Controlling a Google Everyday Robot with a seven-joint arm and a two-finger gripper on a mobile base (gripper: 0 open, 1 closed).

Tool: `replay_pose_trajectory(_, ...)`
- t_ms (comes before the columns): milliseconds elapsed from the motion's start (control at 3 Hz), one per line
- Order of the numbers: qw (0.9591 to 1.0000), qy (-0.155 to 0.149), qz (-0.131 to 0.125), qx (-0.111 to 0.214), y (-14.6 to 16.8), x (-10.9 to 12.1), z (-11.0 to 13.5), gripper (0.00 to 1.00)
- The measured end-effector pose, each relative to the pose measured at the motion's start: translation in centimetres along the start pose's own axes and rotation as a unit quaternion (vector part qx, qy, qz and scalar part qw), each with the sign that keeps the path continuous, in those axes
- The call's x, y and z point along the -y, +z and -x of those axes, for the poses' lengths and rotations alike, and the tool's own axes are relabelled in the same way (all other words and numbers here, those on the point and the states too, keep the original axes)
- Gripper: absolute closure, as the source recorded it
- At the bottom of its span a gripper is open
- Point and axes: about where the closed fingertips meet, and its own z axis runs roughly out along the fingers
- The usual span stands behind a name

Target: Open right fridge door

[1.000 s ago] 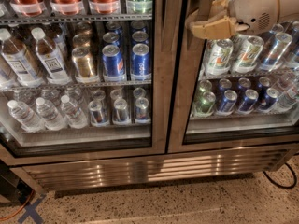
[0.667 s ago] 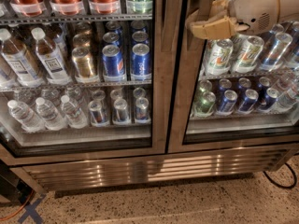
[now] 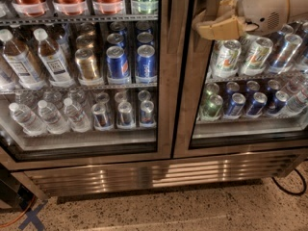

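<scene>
The right fridge door (image 3: 188,85) has a steel frame and a glass pane showing green-and-white cans (image 3: 225,57) and blue cans (image 3: 236,105). It sits flush with the cabinet, shut. My gripper (image 3: 201,26), tan with a white wrist behind it, is at the top right. It is in front of the door's left steel stile, at the height of the upper can shelf. Whether it touches the frame I cannot tell.
The left twin door (image 3: 163,71) shows water bottles (image 3: 29,119), cans and juice bottles. A steel grille (image 3: 144,174) runs along the bottom. A black cable (image 3: 288,189) lies on the speckled floor at the right. An orange cord (image 3: 19,214) lies at the bottom left.
</scene>
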Motion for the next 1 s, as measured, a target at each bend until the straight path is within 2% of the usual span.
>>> replay_pose_trajectory(1000,0.9998,0.009,-0.013,-0.010,-0.03,0.13,0.31,1.00)
